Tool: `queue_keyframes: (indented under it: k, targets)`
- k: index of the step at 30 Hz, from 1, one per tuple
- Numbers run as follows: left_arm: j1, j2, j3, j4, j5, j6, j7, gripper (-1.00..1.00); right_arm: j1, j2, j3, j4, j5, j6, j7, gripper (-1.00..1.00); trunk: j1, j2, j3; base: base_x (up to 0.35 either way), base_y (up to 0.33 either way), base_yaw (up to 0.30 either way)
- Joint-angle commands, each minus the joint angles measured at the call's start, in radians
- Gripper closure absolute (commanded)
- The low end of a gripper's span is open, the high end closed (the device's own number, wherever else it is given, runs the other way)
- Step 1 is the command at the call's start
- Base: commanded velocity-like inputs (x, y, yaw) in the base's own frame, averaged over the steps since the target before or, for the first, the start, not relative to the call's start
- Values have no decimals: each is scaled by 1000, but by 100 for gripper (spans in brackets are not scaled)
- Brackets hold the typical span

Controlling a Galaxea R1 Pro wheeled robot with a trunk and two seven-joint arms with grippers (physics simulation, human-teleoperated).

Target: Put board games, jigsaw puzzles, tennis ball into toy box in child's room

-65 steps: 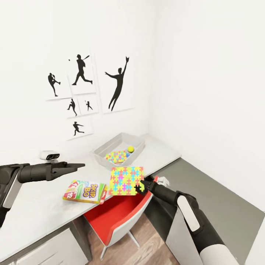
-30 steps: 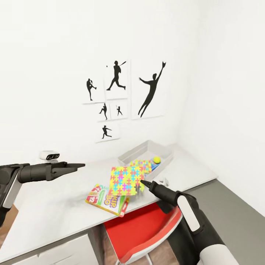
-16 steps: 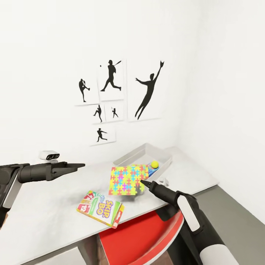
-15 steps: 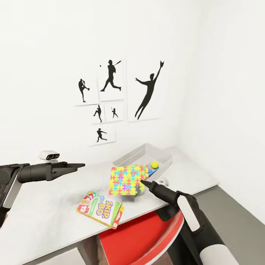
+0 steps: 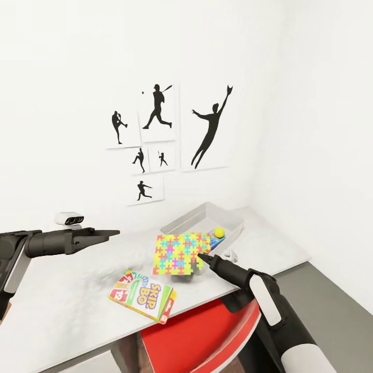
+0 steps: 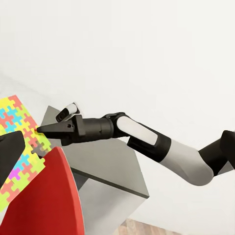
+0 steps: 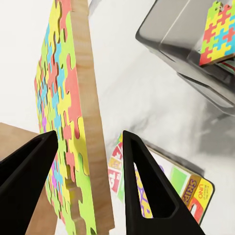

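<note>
The right gripper is pinching one jigsaw puzzle near the toy box, which is holding another puzzle and the tennis ball; the Skip-Bo carton is waiting outside it. The left gripper's fingers are wide open.

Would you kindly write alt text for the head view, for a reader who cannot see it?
The right gripper holds a jigsaw puzzle lifted above a pale desk, in front of a grey toy box containing a tennis ball. A Skip-Bo carton lies flat on the desk, the left gripper hovers, and baseball silhouettes hang on the white wall.
</note>
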Motion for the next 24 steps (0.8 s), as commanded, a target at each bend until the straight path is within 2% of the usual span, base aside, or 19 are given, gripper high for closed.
queue_keyframes:
  k: [1, 19, 24]
  targets:
    - [-1, 0, 0, 0, 0, 11, -4, -100, -1, 0, -1, 0, -2, 5, 1, 100, 1, -2, -2, 0, 0, 0]
    - [-1, 0, 0, 0, 0, 11, -4, -100, -1, 0, -3, -2, -2, 5, 2, 100, 1, -2, -2, 40, 49, 0]
    - [-1, 0, 0, 0, -1, 11, -4, -100, 0, -3, -3, -53, -3, 10, 0, 100, 1, -2, -2, 3, 3, 0]
